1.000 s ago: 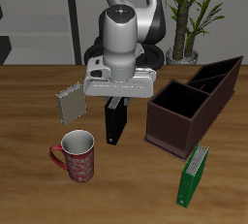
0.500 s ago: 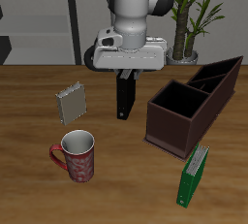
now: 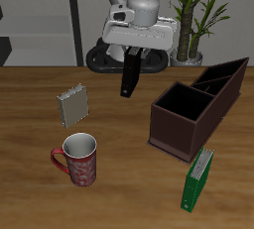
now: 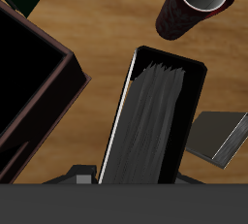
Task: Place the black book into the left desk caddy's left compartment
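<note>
Holding the black book point(image 3: 129, 73) clamped at its top edge in my gripper point(image 3: 132, 49), I am hanging it tilted, clear of the counter point(image 3: 30, 193), at upper centre of the frame, so it can pass over the left desk caddy point(image 3: 196, 106) wall.

No legible text, label or number anywhere (only an unreadable small white mark near the black book's point(image 3: 129, 74) lower end).
</note>
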Robot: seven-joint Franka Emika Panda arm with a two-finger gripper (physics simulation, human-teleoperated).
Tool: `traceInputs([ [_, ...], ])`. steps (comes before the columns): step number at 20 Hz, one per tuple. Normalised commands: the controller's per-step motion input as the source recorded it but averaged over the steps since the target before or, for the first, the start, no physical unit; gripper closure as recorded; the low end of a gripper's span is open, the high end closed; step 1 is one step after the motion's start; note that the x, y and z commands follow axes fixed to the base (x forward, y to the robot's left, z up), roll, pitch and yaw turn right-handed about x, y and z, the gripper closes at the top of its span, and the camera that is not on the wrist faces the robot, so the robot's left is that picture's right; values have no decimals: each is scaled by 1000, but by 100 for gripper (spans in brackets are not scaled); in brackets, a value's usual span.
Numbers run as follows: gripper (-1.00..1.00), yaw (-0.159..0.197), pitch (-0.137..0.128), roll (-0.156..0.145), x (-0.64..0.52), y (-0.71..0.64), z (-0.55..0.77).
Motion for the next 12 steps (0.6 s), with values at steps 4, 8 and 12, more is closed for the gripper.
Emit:
traceInputs([
  [4, 100, -2, -26, 11, -351, 314, 106],
  [8, 100, 57, -51, 58, -505, 706, 13],
  [12, 100, -14, 9, 50, -380, 511, -40],
])
